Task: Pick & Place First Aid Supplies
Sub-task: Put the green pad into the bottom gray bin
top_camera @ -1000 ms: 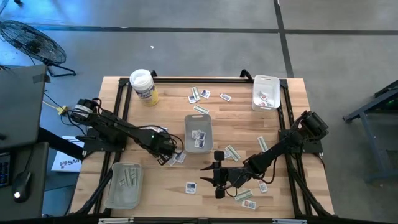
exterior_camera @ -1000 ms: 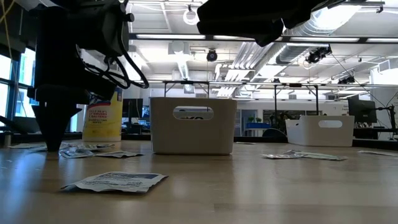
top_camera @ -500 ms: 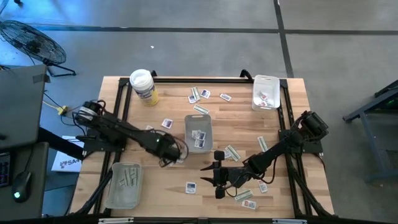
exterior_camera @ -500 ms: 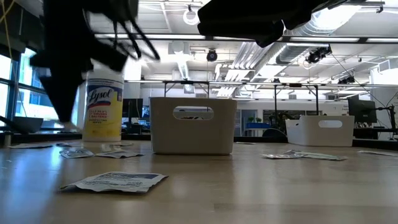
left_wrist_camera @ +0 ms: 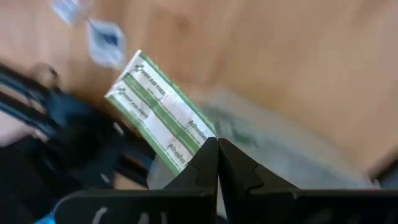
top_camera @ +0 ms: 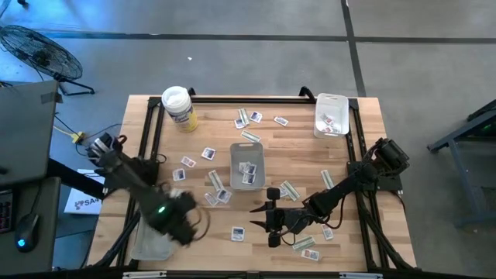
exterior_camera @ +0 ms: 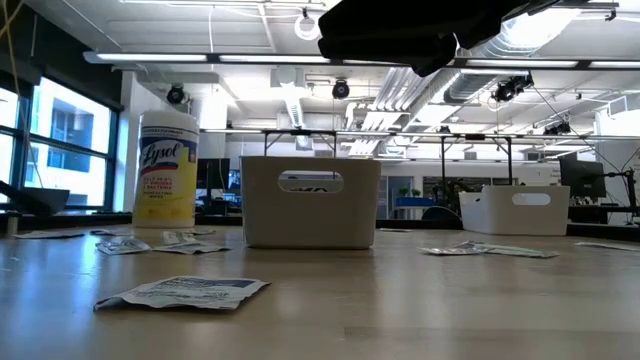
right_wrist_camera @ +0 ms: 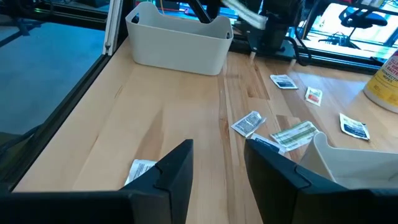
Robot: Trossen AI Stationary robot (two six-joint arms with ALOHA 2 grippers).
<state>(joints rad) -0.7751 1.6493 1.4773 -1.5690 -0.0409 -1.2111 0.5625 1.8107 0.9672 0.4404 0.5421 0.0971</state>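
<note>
**Desk:** What does the left arm have?

**Me:** My left gripper (left_wrist_camera: 217, 155) is pinched tight on a green-and-white strip packet (left_wrist_camera: 163, 118); in the left wrist view the packet sticks out from between the fingertips. From above, that gripper (top_camera: 180, 223) hangs over the near-left tray (top_camera: 147, 246), at the table's (top_camera: 356, 163) front left corner.

**Desk:** And the right?

**Me:** My right gripper (top_camera: 263, 217) is held well above the front middle of the table, jaws parted with nothing between them. Its wrist view shows bare wood in the gap between the fingers (right_wrist_camera: 174, 168).

**Desk:** Where is the rest of the supply?

**Me:** Loose packets (top_camera: 208, 154) lie scattered around the centre tray (top_camera: 247, 151), which holds a few white ones. More sit near the back edge, and some in the far-right tray (top_camera: 332, 101). One white packet (exterior_camera: 185, 291) lies close to the low camera. The wipes tub (top_camera: 177, 108) stands at the back left.
</note>
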